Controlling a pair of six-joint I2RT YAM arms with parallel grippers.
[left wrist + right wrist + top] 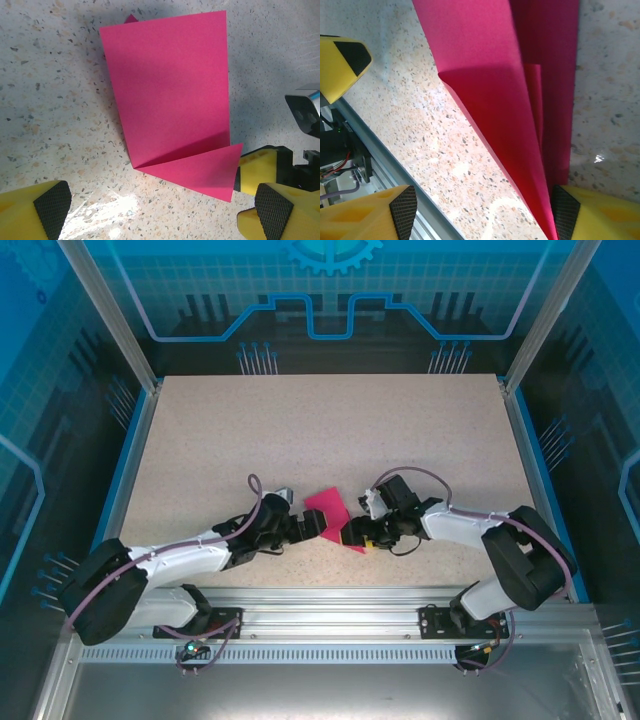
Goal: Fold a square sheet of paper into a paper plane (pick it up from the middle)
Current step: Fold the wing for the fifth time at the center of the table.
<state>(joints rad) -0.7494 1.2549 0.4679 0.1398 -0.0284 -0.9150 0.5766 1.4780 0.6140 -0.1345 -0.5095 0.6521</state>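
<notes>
Left jaws gaped empty; right jaws, released, touched the folded corner of the magenta-pink paper sheet (170,90), where a stray nudge could have sprung the crease.

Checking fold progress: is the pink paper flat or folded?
Partly folded: the pink paper has one corner turned over as a triangular flap.

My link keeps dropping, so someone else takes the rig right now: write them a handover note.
Left hand: open, empty, low by the paper.
Right hand: open, one finger pad beside the raised flap's edge.
Thin magenta-pink paper sheet: on the speckled table, between both hands.
Done: sheet folded over, one corner turned in as a triangle.
Left: all the remaining folds.
</notes>
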